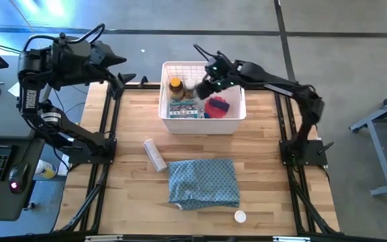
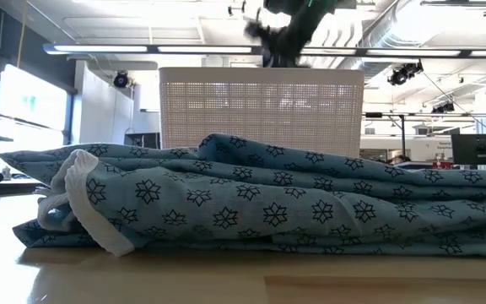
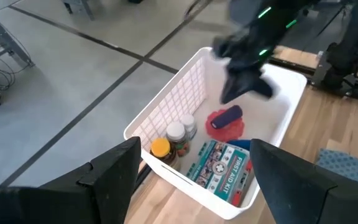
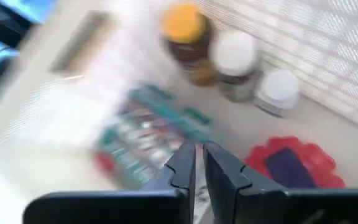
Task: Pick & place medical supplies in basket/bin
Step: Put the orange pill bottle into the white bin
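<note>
The white latticed basket (image 1: 200,126) stands at the table's far middle. Inside it are an amber yellow-capped bottle (image 3: 161,149), two white-capped bottles (image 4: 235,53), a printed first-aid packet (image 3: 222,168), and a red disc (image 4: 319,162) with a purple tube (image 3: 227,116) lying on it. My right gripper (image 4: 199,152) hangs above the basket's inside, shut, with nothing between its fingers. My left gripper (image 3: 194,180) waits open and high over the table's far left corner. A white roll (image 1: 156,154) lies on its side on the table, in front of the basket.
A folded blue-grey patterned cloth (image 1: 203,181) lies on the near middle of the table and fills the low view. A small white cap-like item (image 1: 240,216) sits close to the near edge. Bare wood shows left and right of the cloth.
</note>
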`<state>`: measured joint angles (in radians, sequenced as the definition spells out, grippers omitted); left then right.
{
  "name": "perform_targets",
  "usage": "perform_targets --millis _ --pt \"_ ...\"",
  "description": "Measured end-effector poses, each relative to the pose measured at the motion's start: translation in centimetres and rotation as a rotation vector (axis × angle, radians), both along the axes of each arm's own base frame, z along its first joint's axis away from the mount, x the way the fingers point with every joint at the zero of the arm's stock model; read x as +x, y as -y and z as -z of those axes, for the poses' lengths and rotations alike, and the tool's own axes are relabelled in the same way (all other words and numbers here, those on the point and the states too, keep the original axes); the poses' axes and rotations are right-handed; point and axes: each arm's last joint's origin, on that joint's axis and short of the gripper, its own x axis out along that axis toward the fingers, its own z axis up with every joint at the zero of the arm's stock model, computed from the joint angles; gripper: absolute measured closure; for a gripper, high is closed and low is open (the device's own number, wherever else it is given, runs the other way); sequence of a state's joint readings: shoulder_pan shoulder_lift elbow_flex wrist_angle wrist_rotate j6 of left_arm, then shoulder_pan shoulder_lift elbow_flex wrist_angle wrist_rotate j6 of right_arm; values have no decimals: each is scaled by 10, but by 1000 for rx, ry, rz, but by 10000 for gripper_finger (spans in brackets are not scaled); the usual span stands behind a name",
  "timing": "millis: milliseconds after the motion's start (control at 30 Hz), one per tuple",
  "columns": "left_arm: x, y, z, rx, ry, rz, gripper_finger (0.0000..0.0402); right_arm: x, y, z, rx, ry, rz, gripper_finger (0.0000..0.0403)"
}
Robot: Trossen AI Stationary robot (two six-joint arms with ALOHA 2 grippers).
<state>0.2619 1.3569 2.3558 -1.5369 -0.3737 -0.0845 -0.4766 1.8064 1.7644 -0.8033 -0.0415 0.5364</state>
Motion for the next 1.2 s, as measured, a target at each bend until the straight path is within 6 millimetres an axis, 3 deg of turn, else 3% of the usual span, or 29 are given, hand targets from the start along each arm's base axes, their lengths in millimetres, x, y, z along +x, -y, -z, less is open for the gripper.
perform_targets --millis 100,233,400,600,833,933,1100,1200 --pt "5 -1 1 -3 -12 0 66 -7 -34 -31 -36 77 -104 379" --pt "10 -3 2 26 -46 23 66 -21 -80 -61 56 181 -199 380" --pt "18 -4 2 90 -85 94 66 -34 -146 -67 293 112 -214 378" --pt "25 -4 1 83 -70 146 66 -44 -223 -52 522 -117 -166 378" --pt "26 -5 1 83 -63 150 66 -58 -292 -28 648 -271 -99 348" --pt "26 -4 1 76 -61 162 66 -66 -314 -10 678 -341 -64 316" --pt "32 -6 3 81 -75 171 66 -80 -337 37 743 -492 56 255" --pt "38 -8 7 70 -117 176 66 -76 -349 58 853 -464 40 216"
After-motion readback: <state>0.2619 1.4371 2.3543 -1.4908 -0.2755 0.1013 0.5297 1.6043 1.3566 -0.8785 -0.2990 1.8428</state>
